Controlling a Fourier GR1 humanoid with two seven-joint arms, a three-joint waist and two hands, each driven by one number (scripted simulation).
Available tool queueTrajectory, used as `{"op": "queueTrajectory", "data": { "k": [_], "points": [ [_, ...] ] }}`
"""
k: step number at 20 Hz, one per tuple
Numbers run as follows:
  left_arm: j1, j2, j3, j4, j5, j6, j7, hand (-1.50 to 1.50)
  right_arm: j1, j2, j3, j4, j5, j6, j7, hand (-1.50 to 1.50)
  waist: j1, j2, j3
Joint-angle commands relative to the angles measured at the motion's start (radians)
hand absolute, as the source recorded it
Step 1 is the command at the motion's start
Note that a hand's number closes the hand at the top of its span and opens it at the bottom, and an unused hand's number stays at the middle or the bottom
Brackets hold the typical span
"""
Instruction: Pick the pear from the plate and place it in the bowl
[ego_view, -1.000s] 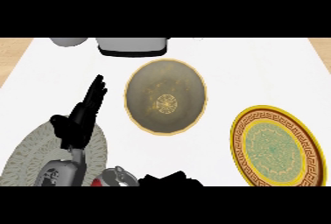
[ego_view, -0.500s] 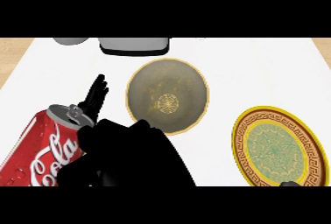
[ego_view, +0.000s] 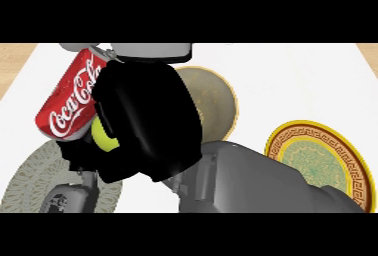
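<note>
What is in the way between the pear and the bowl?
Nothing visible but the right hand itself: it holds the pear at its left edge and hides the left part of the bowl. The cola can is held up left of the pear, away from the bowl.

Glossy red metal can; smooth matt white worktop; glazed, gold-patterned ceramic plate; matt black hand.
</note>
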Motion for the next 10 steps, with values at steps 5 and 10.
{"op": "queueTrajectory", "data": {
  "k": [5,10],
  "points": [
    [0.01,-0.004,0.003,0.014,0.0,-0.014,-0.022,0.0,0.046,-0.02,-0.111,0.313,0.053,-0.07,-0.282,1.5,-0.003,0.003,0.001],
    [-0.014,-0.029,-0.005,0.063,-0.028,0.011,-0.045,0.0,0.091,-0.019,-0.149,0.455,0.075,-0.111,-0.411,1.5,-0.008,0.003,0.001]
  ]
}}
